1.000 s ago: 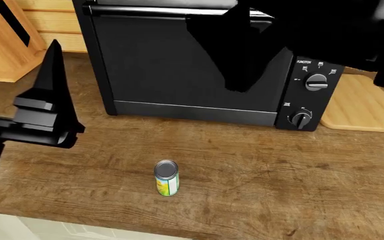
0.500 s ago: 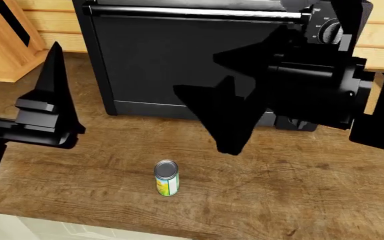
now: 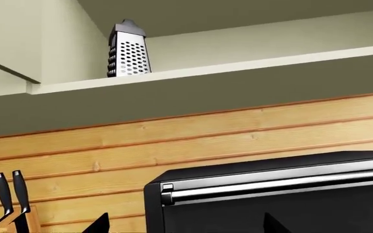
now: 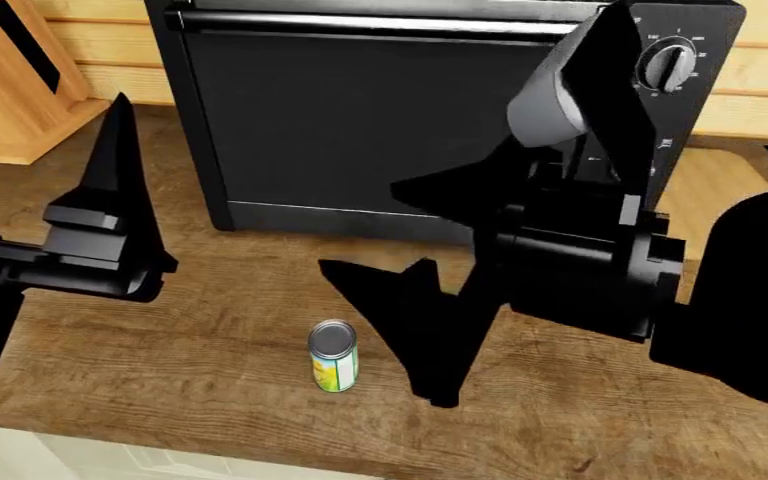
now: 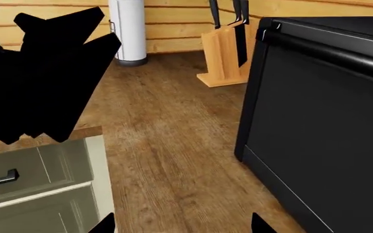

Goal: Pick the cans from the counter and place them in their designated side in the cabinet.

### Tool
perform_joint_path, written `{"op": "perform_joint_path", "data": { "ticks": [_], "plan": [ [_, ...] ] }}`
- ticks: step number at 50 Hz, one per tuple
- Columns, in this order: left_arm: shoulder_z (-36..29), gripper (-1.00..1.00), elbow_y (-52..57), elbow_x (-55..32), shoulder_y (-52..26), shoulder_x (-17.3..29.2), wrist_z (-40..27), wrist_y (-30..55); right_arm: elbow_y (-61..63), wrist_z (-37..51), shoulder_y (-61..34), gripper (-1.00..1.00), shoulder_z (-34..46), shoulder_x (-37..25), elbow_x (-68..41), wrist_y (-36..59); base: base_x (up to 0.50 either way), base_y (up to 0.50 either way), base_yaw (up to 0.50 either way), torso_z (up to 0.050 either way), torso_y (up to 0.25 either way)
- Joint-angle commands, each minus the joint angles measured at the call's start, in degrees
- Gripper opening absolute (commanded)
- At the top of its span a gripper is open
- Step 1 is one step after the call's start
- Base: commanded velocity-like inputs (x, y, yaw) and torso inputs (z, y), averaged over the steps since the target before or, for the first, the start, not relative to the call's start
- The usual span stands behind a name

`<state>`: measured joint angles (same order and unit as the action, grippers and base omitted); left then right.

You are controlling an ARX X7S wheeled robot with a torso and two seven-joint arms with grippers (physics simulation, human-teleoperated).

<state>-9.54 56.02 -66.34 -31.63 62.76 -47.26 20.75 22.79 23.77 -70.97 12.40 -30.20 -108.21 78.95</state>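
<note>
No legible text: can (image 4: pixel 333 356) label is green-yellow-white, oven (image 4: pixel 398 110) dial markings too small to read. Can stands upright on the counter (image 4: pixel 184 340), in front of the oven, near the front edge. My right hand (image 4: pixel 418 330) hangs just beside it on its right, fingers spread, holding nothing, not touching. My left hand (image 4: pixel 107 190) is well off to the can's left, pointing up; can't tell if it's open. Wood-grain counter, pine plank wall, knife block (image 5: pixel 228 48), grater (image 3: pixel 127 48) on the shelf above.
</note>
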Motion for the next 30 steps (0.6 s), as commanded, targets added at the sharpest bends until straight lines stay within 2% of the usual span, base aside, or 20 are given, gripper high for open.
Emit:
{"op": "perform_joint_path", "data": {
  "ticks": [1,30],
  "plan": [
    [-0.33,1.0,-0.26,0.69,0.48,-0.28,0.3,-0.28,5.08,-5.05,7.28,1.0,-2.47,2.13,6.74,-1.28,0.0,0.0,0.0,0.0,0.0],
    [-0.32,1.0,-0.44,1.46,1.96,0.07,0.48,-1.49,10.13,-12.1,16.65,1.0,-1.17,4.5,20.85,-5.11,0.0,0.0,0.0,0.0,0.0]
  ]
}}
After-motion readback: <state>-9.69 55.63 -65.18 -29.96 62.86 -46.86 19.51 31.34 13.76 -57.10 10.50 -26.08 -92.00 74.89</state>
